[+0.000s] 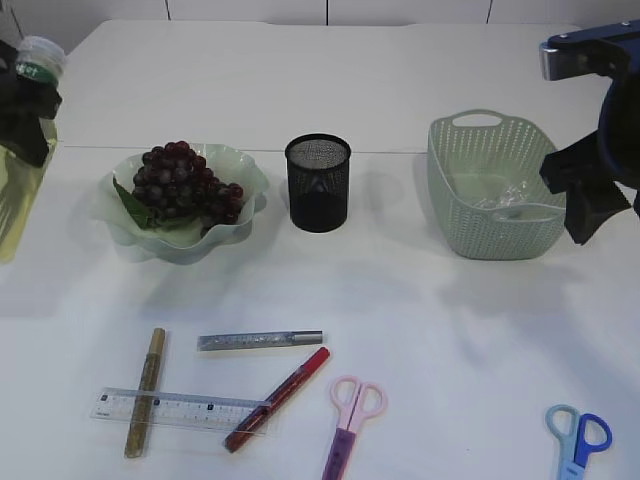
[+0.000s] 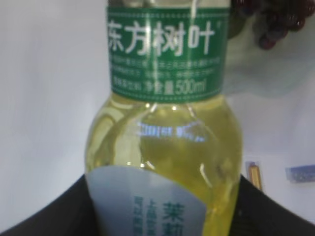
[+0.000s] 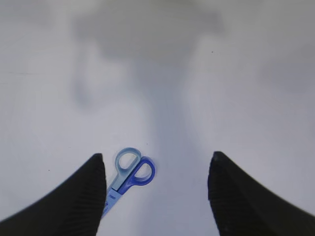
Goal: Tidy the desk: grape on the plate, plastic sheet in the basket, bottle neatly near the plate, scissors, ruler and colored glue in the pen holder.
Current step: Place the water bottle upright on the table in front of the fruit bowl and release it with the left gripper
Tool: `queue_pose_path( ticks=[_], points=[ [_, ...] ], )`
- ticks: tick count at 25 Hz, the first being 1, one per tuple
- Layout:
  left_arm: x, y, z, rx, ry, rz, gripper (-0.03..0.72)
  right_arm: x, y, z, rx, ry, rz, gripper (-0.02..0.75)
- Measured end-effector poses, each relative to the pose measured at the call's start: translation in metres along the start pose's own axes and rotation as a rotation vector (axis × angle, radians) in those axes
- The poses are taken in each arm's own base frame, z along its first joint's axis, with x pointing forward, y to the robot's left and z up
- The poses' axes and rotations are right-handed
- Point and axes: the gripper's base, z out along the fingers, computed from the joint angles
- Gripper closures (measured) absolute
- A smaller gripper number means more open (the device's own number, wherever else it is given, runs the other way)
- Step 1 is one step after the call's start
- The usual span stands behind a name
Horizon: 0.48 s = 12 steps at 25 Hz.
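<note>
You see the grapes (image 1: 183,184) heaped on the wavy green plate (image 1: 240,170), crumpled plastic sheet (image 1: 505,197) inside the basket (image 1: 480,225), the empty mesh pen holder (image 1: 318,183) between them. The bottle (image 2: 165,142) (yellow liquid, green label) hangs at far left. Ruler (image 1: 175,409), three glue pens (image 1: 260,340) and two scissors (image 1: 352,420) lie flat in front.

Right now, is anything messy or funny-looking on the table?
Yes. The ruler has a gold glue stick and a red glue stick crossing it. Two scissors lie loose. Nothing looks spilled.
</note>
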Motion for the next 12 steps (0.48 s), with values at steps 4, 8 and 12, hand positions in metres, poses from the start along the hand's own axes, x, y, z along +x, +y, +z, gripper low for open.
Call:
queue_pose_path(
  ticks=[4,8,12],
  points=[
    [0.011,0.005,-0.007,-0.005,-0.106,-0.048,0.283,0.000,0.000,0.000,0.002,0.000,-0.003,0.233],
    [0.032,0.008,-0.007,0.024,-0.223,-0.103,0.283,0.000,0.000,0.000,0.003,0.000,-0.011,0.233],
    [0.048,0.008,-0.009,0.086,-0.369,-0.119,0.283,0.000,-0.001,0.000,0.011,-0.001,-0.025,0.233]
  ],
)
